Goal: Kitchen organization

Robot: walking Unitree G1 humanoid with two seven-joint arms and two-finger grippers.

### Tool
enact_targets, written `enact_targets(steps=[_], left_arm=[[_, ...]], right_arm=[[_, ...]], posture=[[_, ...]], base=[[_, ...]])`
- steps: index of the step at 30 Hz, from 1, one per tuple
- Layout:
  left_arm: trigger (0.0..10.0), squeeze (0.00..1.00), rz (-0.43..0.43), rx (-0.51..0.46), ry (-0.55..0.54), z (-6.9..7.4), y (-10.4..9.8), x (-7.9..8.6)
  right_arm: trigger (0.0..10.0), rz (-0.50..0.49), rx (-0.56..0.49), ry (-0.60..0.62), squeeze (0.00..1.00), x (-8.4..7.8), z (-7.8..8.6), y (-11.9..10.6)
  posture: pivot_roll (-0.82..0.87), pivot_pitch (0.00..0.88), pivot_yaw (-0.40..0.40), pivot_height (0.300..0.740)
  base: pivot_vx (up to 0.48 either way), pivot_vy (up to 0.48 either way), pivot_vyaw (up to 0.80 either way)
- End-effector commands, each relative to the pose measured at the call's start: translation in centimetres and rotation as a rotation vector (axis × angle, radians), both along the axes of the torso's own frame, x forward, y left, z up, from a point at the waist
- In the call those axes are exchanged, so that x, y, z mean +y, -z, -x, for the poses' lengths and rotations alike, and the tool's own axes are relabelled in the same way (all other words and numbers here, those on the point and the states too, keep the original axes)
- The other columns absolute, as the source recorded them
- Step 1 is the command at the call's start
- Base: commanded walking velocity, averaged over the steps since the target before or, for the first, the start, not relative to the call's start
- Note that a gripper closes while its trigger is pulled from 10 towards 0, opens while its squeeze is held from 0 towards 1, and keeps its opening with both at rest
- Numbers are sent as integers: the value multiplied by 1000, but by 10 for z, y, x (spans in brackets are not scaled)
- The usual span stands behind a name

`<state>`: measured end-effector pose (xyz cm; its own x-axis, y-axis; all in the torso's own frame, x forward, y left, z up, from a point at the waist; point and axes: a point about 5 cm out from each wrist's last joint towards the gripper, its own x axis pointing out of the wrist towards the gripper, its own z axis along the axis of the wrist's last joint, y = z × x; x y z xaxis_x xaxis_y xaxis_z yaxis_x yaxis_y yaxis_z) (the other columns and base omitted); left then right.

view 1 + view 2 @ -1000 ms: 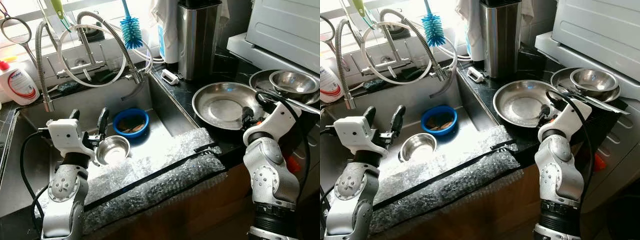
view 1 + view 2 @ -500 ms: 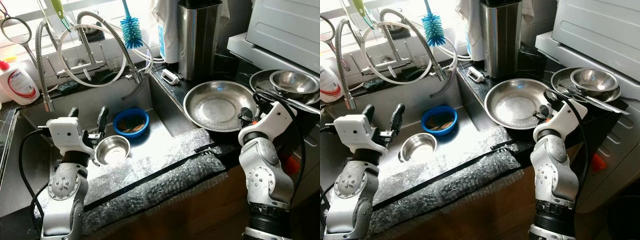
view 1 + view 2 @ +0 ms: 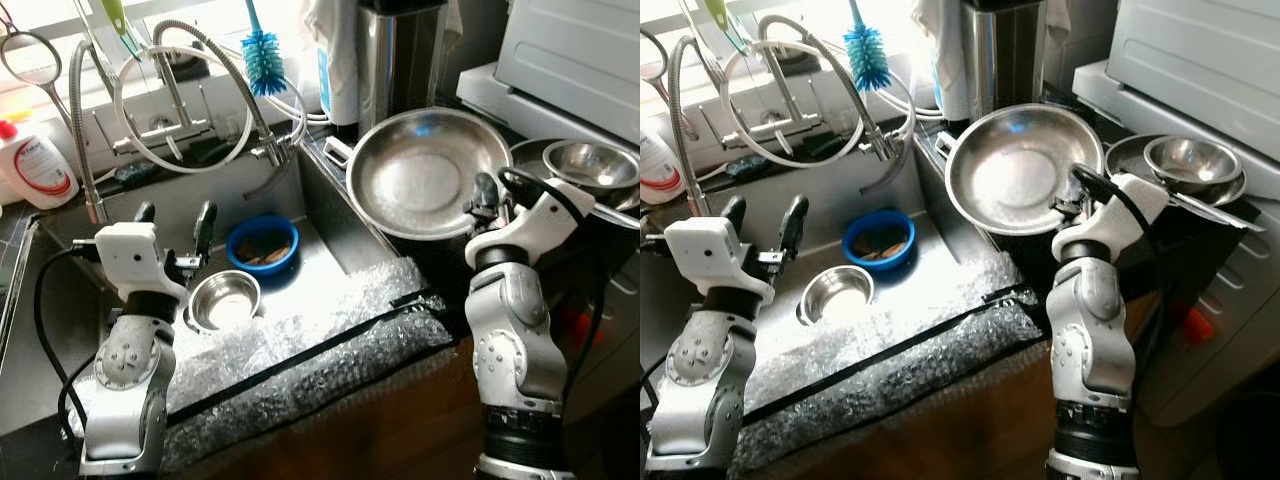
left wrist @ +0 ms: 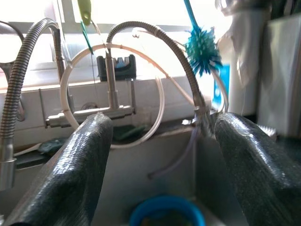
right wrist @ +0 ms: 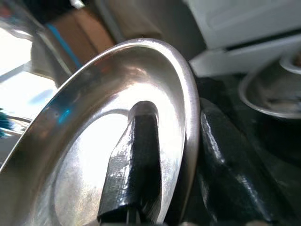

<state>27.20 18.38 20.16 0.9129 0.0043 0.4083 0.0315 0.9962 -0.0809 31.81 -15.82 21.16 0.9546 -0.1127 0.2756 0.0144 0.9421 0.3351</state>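
My right gripper (image 3: 483, 197) is shut on the rim of a large steel plate (image 3: 420, 170), which is lifted off the black counter and tilted up, its hollow facing me. In the right wrist view one finger (image 5: 134, 155) lies inside the steel plate (image 5: 94, 155) and the other behind its rim. My left gripper (image 3: 172, 222) stands open in the sink (image 3: 330, 235), above a small steel bowl (image 3: 224, 299). Just behind that lies a blue bowl (image 3: 262, 243) with something brown in it.
Stacked steel bowls (image 3: 588, 165) sit on the counter at right under a white appliance (image 3: 570, 50). A tall steel canister (image 3: 400, 55), a blue brush (image 3: 262, 55), a coiled faucet hose (image 3: 190, 90) and a soap bottle (image 3: 35, 165) line the back. Bubble wrap (image 3: 300, 350) covers the sink's front edge.
The right gripper has lifted the large steel plate off the counter and tipped it upright, moving it left toward the sink. The left gripper has stayed in place.
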Motion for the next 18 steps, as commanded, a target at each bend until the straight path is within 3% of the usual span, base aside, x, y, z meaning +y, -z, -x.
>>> enact_targets(steps=[1, 2, 4, 5, 6, 9, 14, 18], left_arm=[[10000, 0, 86, -25, -3, 1, -10, 7], [10000, 0, 162, -28, 29, 0, -13, 7], [10000, 0, 200, -28, 49, -1, -13, 7], [10000, 0, 312, -43, 94, -1, -16, 6], [10000, 0, 347, -48, 112, 0, -17, 6], [10000, 0, 409, -55, 168, 1, -19, 4], [10000, 0, 580, -64, 289, 1, -21, -2], [10000, 0, 598, -34, 352, 2, -18, -11]], right_arm=[[10000, 21, -130, -69, 0, 14, 2, -24], [10000, 24, -146, -125, 0, 19, 2, -25], [10000, 25, -155, -146, 0, 21, 2, -25], [10000, 12, -177, -183, 0, 25, 3, -27], [10000, 4, -188, -196, 0, 27, 4, -28], [10000, 2, -196, -227, 0, 32, 4, -28], [10000, -15, -183, -328, 0, 51, 5, -21], [10000, -29, -148, -383, 0, 66, 7, -14]], posture=[[-146, 0, 115, 740], [-147, 0, 112, 740], [-143, 0, 110, 740], [-139, 0, 108, 740], [-141, 0, 109, 740], [-137, 0, 106, 740], [-131, 0, 109, 740], [-126, 0, 115, 740]], base=[[0, 0, 0], [0, 0, 0], [0, 0, 0], [0, 0, 0], [0, 0, 0], [0, 0, 0], [0, 0, 0], [0, 0, 0]])
